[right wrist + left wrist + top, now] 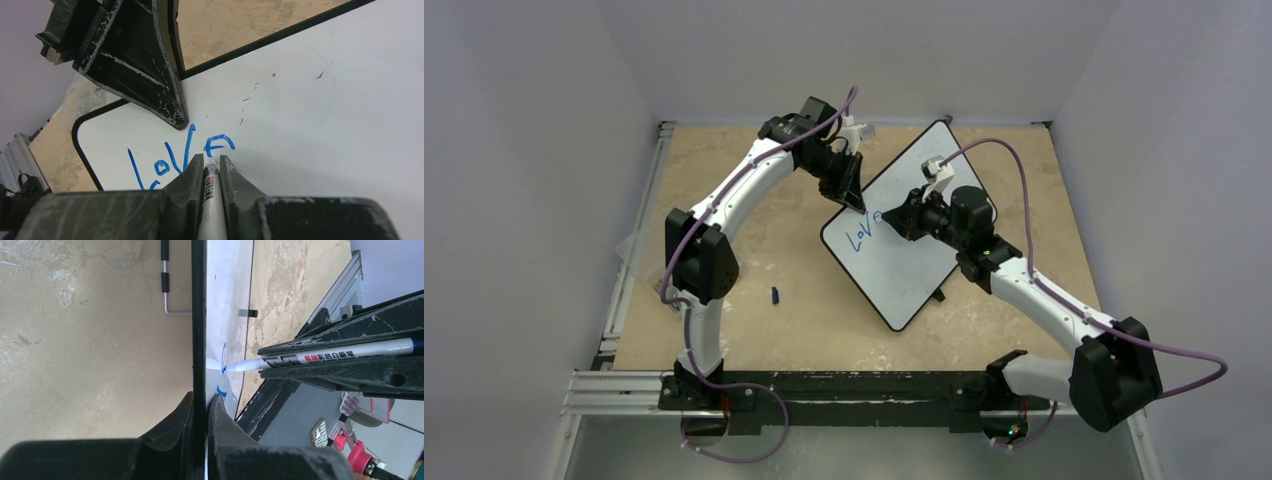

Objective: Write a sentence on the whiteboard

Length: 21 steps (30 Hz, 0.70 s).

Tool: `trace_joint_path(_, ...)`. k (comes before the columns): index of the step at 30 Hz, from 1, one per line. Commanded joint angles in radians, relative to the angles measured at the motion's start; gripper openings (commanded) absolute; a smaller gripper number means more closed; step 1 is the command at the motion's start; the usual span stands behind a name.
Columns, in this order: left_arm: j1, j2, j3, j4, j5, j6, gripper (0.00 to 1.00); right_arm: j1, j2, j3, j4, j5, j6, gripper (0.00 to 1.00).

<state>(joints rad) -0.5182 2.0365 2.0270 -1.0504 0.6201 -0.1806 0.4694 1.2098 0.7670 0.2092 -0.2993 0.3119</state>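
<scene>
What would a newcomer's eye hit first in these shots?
The whiteboard sits askew mid-table, with blue letters reading roughly "LoVE" near its left corner. The right hand pinches a marker, its tip at the last letter. The left hand clamps the board's rim just beside the writing.

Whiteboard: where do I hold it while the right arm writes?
Pinch the whiteboard at its far-left edge, coming from off the board, a finger on each face. It is thin and flat, so only an edge fits the gripper; this one is beside the sentence yet clear of the marker. The left gripper clamps there.
</scene>
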Motion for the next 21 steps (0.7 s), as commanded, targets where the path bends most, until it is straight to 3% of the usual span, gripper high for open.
trace_joint_path(1, -0.022, -0.003, -0.008, 0.016, -0.199, 0.075, 0.00, 0.000, -0.011, -0.028, -0.036, 0.074, -0.023, 0.00)
trace_joint_path(13, -0.022, -0.004, -0.008, 0.014, -0.197, 0.074, 0.00, -0.019, 0.007, -0.005, -0.066, 0.191, -0.009, 0.00)
trace_joint_path(21, -0.022, 0.003, -0.006, 0.014, -0.196, 0.072, 0.00, -0.023, 0.037, 0.087, -0.051, 0.155, -0.010, 0.00)
